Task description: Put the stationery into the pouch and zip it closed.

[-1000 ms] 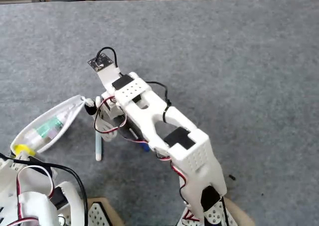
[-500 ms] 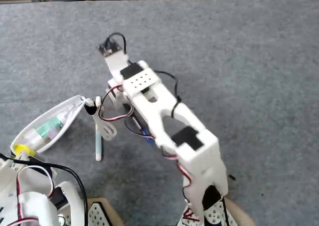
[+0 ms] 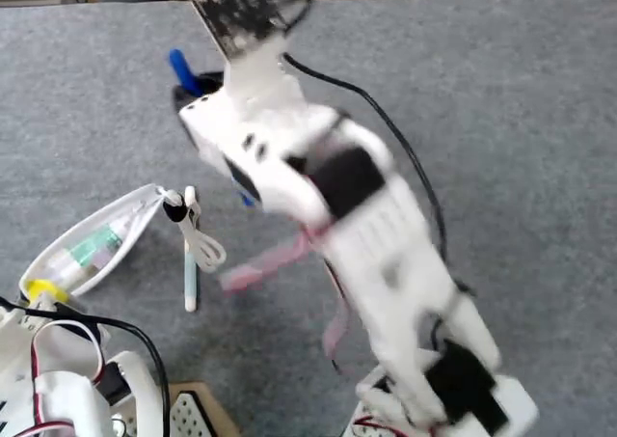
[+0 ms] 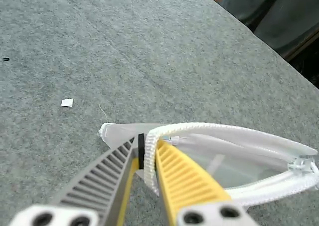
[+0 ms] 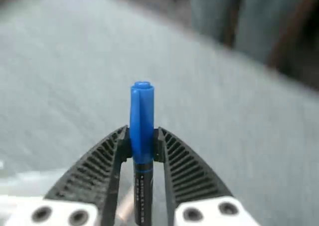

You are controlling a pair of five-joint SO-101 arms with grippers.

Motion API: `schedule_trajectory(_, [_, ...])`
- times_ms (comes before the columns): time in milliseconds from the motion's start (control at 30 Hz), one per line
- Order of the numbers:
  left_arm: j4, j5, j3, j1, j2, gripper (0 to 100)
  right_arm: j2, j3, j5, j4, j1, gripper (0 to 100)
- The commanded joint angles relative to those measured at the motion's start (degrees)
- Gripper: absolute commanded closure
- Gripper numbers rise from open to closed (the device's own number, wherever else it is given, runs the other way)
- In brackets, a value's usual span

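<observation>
over the table [image 3: 540, 119], right gripper [image 5: 142, 132] clamps a blue marker [image 5: 141, 106], left gripper [image 4: 145, 145] pinches the pouch [image 4: 224, 130].

Right arm [image 3: 366, 215] stands raised above its base, its claw [image 5: 142, 136] clamped on a blue marker [image 5: 141, 106]; left claw [image 4: 144, 153] pinches the pouch [image 4: 239, 136] rim, fingers closed.

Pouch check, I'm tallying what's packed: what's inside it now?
Through the open pouch a green-and-white item shows inside. The end clamped by the left gripper is covered, so anything there cannot be seen.
</observation>
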Motion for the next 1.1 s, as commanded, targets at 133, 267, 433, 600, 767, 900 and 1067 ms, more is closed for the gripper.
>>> schedule_trajectory(133, [0.1,-0.7,-1.8,-0.1,0.6,97,-18.0,0.7,1.1,-10.1,-14.8,98.6])
schedule_trajectory(267, [0.1,-0.7,-1.8,-0.1,0.6,97,-21.3,11.5,6.9,-13.4,-20.3,98.6])
schedule_trajectory(433, [0.1,-0.7,-1.7,-0.1,0.6,97,-22.5,26.2,12.1,-30.2,-22.2,98.6])
schedule_trajectory(600, [0.1,-0.7,-1.7,-0.1,0.6,97,-22.5,34.2,13.1,-43.1,-22.8,98.6])
schedule_trajectory(767, [0.1,-0.7,-1.7,-0.1,0.6,97,-22.7,38.1,13.2,-53.5,-22.3,98.6])
schedule_trajectory(900, [0.1,-0.7,-1.7,-0.1,0.6,97,-23.9,41.3,13.2,-60.0,-22.5,98.6])
schedule_trajectory(1067, [0.1,-0.7,-1.7,-0.1,0.6,97,-26.7,46.8,13.2,-69.1,-22.6,98.6])
